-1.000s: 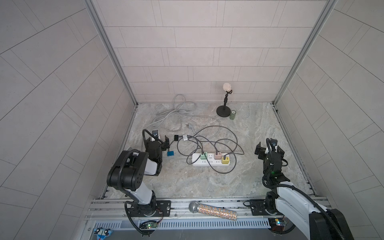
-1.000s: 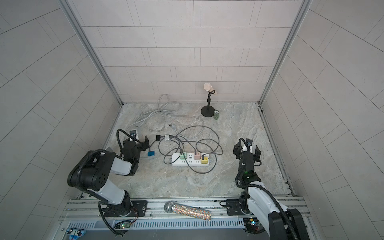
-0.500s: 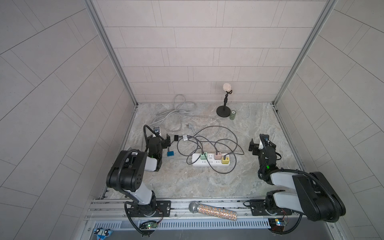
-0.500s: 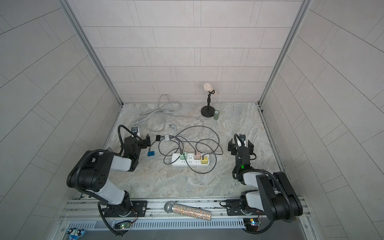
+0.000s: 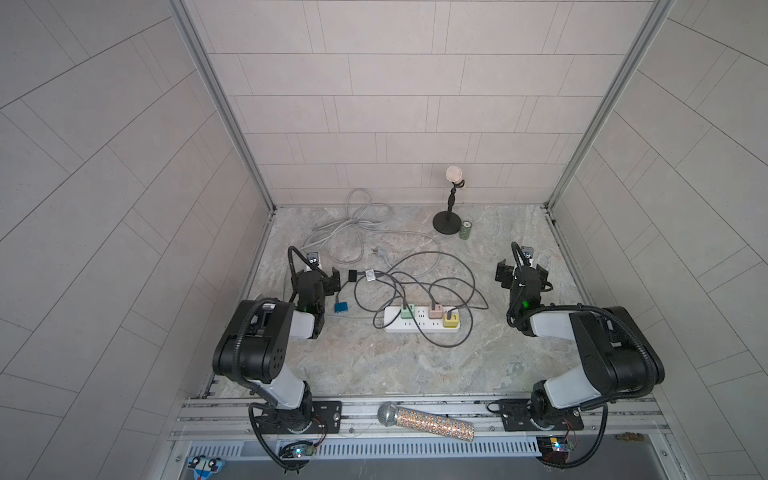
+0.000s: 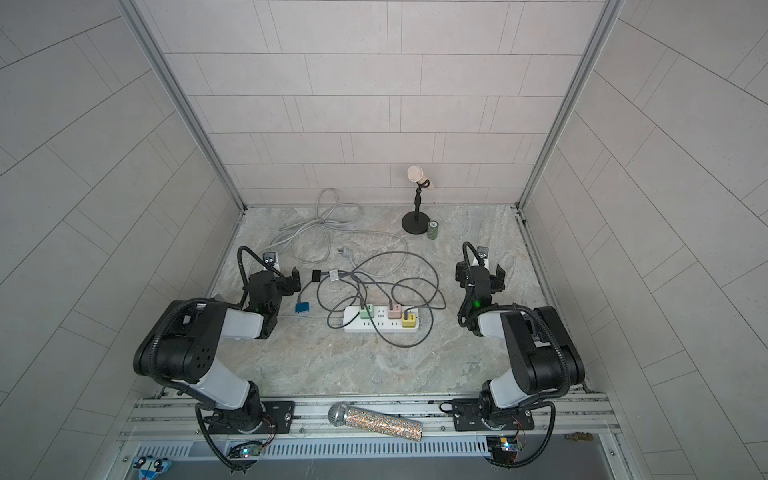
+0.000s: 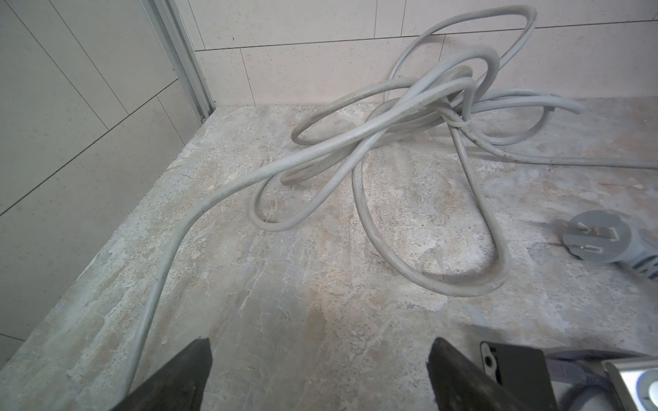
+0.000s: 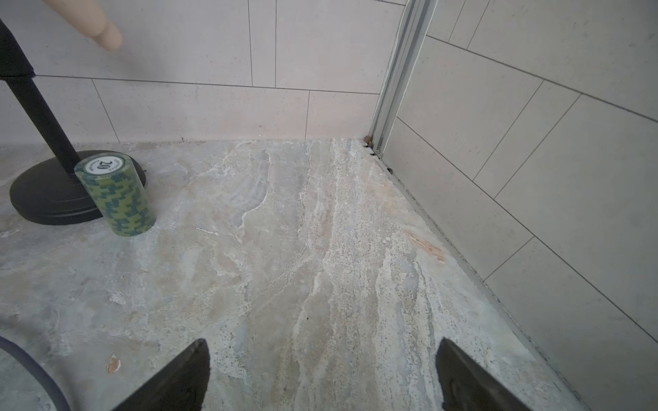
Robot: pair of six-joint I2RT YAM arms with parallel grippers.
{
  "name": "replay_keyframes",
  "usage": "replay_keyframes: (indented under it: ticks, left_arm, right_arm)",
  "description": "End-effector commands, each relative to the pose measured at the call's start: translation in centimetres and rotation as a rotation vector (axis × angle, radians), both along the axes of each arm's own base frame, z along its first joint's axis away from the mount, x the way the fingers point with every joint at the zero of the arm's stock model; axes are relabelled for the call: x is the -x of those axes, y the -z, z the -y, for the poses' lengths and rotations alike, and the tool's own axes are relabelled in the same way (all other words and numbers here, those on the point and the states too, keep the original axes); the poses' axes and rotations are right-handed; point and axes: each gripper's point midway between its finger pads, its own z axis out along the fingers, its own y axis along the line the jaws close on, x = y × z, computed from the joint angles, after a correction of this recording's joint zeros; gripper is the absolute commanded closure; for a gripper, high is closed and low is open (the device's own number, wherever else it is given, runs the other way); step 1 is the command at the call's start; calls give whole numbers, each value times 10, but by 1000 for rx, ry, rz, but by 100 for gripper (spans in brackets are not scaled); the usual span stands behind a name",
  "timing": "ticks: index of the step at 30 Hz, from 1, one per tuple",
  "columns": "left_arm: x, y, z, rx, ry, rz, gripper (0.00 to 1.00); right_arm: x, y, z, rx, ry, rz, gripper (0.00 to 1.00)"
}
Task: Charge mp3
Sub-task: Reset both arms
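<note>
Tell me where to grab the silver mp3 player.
Probably from straight above, pinching the near and far edges: the silver mp3 player lies flat and thin on the table, with a black block close beside it and cables on the other side.

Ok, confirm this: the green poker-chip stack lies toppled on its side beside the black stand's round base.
Not toppled. The poker-chip stack stands upright beside the black stand's round base, with its top face showing, as the right wrist view shows.

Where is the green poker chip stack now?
In a top view the chip stack stands far back, right of centre, beside the stand's black base.
</note>
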Motion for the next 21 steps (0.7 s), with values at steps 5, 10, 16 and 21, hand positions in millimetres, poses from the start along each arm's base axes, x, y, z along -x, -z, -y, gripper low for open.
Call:
replay_keyframes:
  ticks: [5, 10, 16, 21]
  left_arm:
    - [-3, -10, -5, -5, -25, 20, 0]
    - [-3, -9, -6, -6, -25, 19, 0]
    - [-3, -10, -5, -6, -24, 20, 0]
    - [-3, -9, -6, -7, -25, 19, 0]
  right_arm:
    - [14, 20, 7, 20, 43, -90, 0]
    - [13, 20, 7, 20, 42, -90, 0]
    - [13, 21, 7, 21, 42, -96, 0]
    - [12, 21, 7, 18, 41, -98, 0]
